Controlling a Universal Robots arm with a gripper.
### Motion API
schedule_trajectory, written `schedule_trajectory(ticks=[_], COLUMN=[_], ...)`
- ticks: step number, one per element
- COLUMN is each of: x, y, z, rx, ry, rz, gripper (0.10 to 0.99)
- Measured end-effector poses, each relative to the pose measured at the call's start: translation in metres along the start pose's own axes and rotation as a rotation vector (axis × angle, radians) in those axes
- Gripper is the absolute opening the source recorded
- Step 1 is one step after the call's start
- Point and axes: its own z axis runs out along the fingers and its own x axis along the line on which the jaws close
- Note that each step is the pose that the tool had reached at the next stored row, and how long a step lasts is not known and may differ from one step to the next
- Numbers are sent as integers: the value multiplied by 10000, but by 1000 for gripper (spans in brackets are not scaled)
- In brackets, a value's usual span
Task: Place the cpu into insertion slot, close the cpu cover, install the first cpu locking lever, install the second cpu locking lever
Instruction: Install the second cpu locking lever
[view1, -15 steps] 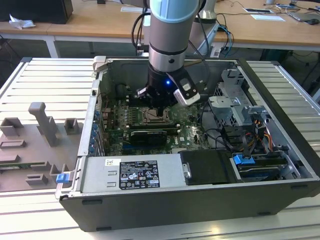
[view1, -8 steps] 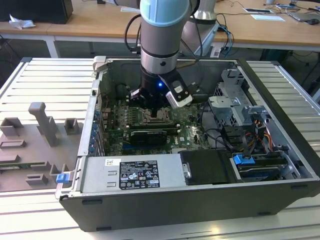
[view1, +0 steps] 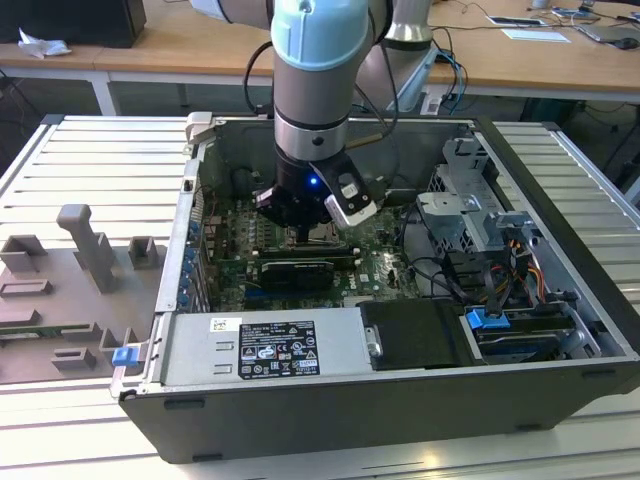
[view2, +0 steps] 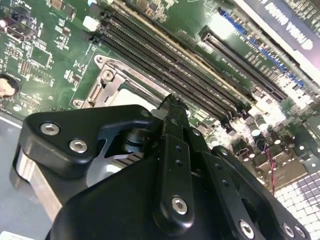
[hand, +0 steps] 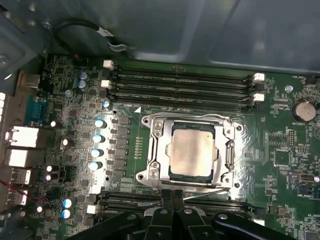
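An open computer case (view1: 330, 420) lies on a slatted metal table (view1: 90, 160) with wooden desks behind, and the arm reaches down into its middle in the exterior view. In the first wrist view the cpu (hand: 192, 151) sits in the insertion slot (hand: 229, 150) at frame centre, the cpu cover (hand: 187, 119) lying flat around it. The gripper (hand: 172, 196) hovers clenched at the socket's lower edge, fingertips together, holding nothing.
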Motion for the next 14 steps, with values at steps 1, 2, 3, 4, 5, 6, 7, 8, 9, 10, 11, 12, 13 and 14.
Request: schedule_trajectory(ticks=[1, 2, 3, 4, 5, 6, 7, 8, 9, 10, 11, 12, 13, 14], x=[18, 27, 52, 68, 83, 91, 104, 113, 124, 133, 150, 163, 172, 173], y=[-7, -8, -9, -10, -10, -11, -12, -13, -14, -14, -15, -17, -21, -24], z=[0, 1, 4, 9, 21, 31, 41, 49, 62, 72, 88, 107, 136, 159], rx=[-28, -44, -79, -103, -134, -150, -169, -190, -228, -261, -302, -335, -367, -396], ry=[-2, -4, -6, -9, -13, -15, -15, -17, -20, -23, -27, -29, -31, -34], rz=[-2, -2, -1, -1, 0, -2, -1, -1, -1, -2, -1, -1, -1, -1], gripper=[106, 106, 106, 106, 106, 106, 106, 106, 106, 106, 106, 106, 106, 106])
